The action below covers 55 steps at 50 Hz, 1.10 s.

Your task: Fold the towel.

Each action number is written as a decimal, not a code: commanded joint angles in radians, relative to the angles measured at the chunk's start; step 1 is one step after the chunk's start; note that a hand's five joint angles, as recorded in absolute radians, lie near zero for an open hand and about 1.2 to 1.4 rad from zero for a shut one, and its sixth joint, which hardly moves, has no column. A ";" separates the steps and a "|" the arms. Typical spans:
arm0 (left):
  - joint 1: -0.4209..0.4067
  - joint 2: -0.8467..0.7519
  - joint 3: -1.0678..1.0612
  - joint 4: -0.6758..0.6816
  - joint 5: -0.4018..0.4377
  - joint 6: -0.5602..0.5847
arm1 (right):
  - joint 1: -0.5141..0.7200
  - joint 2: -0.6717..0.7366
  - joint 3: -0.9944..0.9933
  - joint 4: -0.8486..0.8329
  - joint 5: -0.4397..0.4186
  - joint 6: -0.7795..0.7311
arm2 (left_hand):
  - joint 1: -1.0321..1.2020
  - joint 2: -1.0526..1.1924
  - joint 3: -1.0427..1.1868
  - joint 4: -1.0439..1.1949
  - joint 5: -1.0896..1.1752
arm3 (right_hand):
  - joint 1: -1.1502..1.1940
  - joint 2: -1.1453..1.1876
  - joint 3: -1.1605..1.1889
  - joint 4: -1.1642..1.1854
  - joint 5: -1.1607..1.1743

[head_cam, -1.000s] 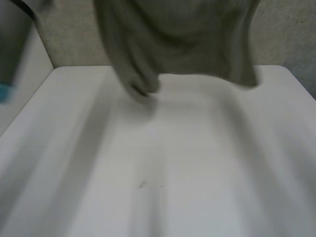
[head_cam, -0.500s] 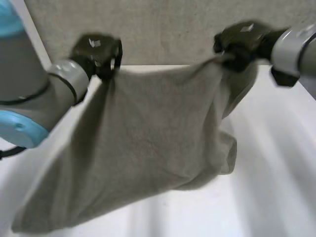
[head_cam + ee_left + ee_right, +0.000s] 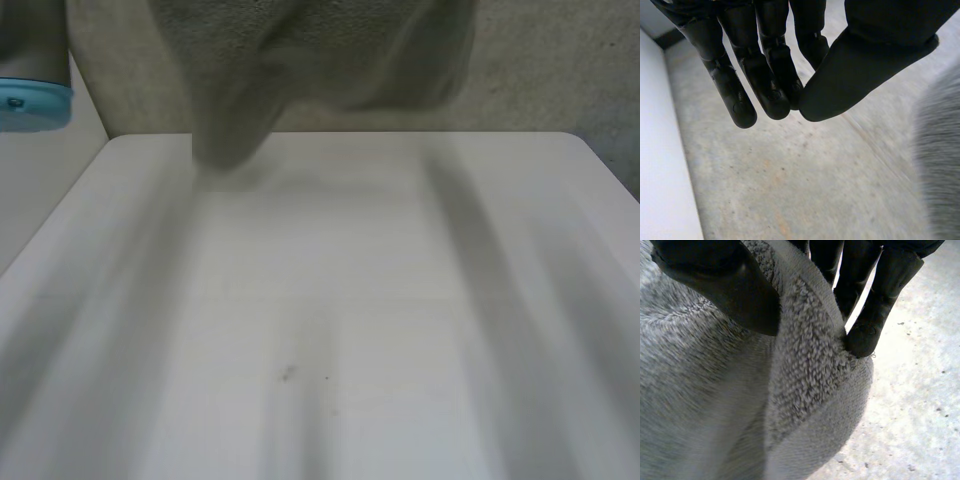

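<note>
Your right hand (image 3: 715, 287) pinches the hem of the grey terry towel (image 3: 320, 70), so it hangs clear above the white table (image 3: 350, 330); your left hand (image 3: 765, 65), fingers straight, holds nothing beside it.

Left arm (image 3: 30, 40): a smooth grey, rounded tube section.
Arm cap (image 3: 35, 105): light blue and disc-shaped, with one small dark dot on its face.
Left hand (image 3: 765, 75): matt black, with long fingers built of stacked segments, rounded tips and small round dimples near the ends.
Left thumb (image 3: 860, 65): black, broad, smooth and blunt-ended.
Right hand (image 3: 880, 285): the same matt black, with slim segmented fingers and rounded tips.
Right thumb (image 3: 715, 280): black, thick and smooth.
</note>
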 commanded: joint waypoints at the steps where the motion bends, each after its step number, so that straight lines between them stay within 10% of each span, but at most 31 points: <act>1: -0.001 0.085 -0.297 0.013 -0.006 -0.064 | -0.019 -0.009 0.081 0.221 -0.138 -0.014 | 0.187 0.179 0.181 0.179 0.184 | 0.077 0.054 0.062 0.044 0.033; 17: -0.004 -0.022 -0.999 0.079 0.037 -0.040 | 0.024 0.077 0.747 0.305 -0.133 -0.523 | 0.187 0.179 0.181 0.179 0.184 | 0.077 0.054 0.062 0.044 0.033; 19: -0.001 -0.032 -1.027 0.082 0.063 -0.037 | 0.024 0.060 0.834 0.284 -0.097 -0.564 | -0.539 -0.547 -0.546 -0.548 -0.543 | 0.077 0.054 0.062 0.044 0.033; 21: -0.001 -0.033 -1.027 0.082 0.080 -0.035 | 0.024 0.041 0.871 0.270 -0.091 -0.572 | -0.758 -0.767 -0.765 -0.767 -0.762 | 0.077 0.054 0.062 0.044 0.033; 30: 0.031 -0.006 -0.973 0.085 0.129 -0.037 | 0.021 -0.182 1.046 0.205 -0.144 -0.577 | -0.986 -0.995 -0.993 -0.995 -0.990 | 0.077 0.054 0.062 0.044 0.033; 55: 0.007 -0.209 -0.843 0.186 0.373 -0.043 | 0.048 -0.540 0.771 0.308 -0.169 -0.471 | -1.004 -1.012 -1.011 -1.013 -1.008 | 0.077 0.054 0.062 0.044 0.033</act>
